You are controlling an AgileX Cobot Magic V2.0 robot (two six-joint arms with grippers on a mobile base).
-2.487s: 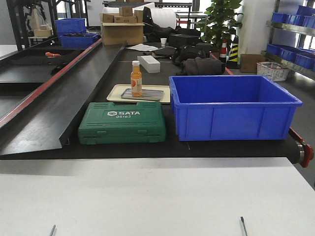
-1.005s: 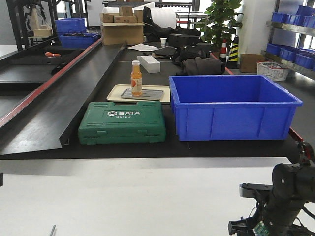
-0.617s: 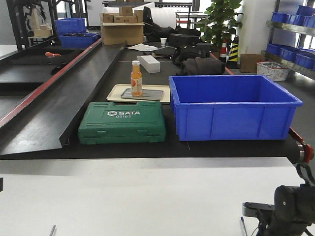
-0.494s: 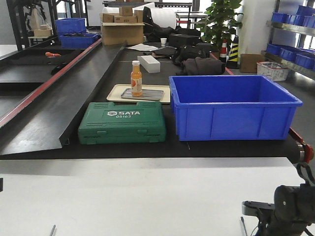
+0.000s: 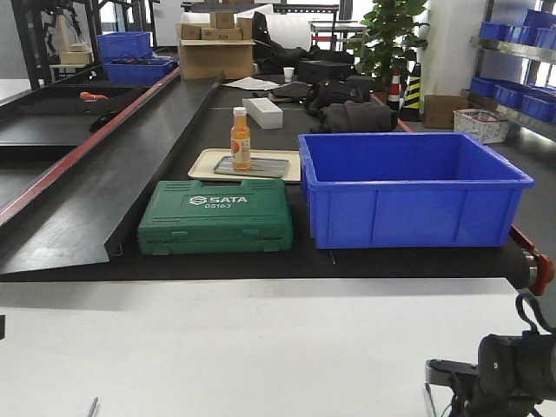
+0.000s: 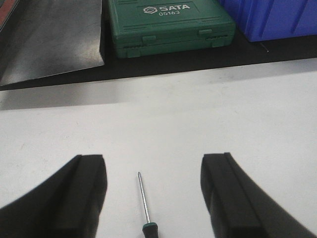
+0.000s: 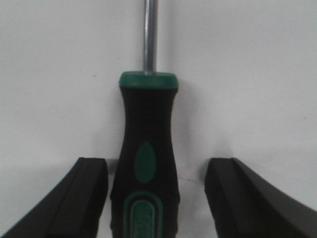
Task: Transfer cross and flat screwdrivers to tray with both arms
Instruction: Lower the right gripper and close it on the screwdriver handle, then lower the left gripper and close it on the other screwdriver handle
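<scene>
One screwdriver (image 6: 145, 206) lies on the white table with its thin shaft pointing away, between the fingers of my open left gripper (image 6: 153, 196), which touch nothing. Its shaft tip (image 5: 92, 407) shows at the bottom left of the front view. The other screwdriver (image 7: 146, 163), with a black and green handle, lies between the spread fingers of my right gripper (image 7: 156, 198), gaps showing on both sides. The right arm (image 5: 514, 373) is low at the bottom right of the front view. The grey tray (image 5: 265, 167) sits far back on the black belt.
The grey tray rests in a cream tray (image 5: 201, 162), and an orange bottle (image 5: 241, 139) stands on it. A green SATA case (image 5: 216, 228) and a deep blue bin (image 5: 408, 187) stand between the white table and the trays. A black ramp (image 5: 95, 191) rises on the left.
The right arm came into the front view at the bottom right and has sunk lower over the right screwdriver. The screwdrivers, trays, case and bin have not moved.
</scene>
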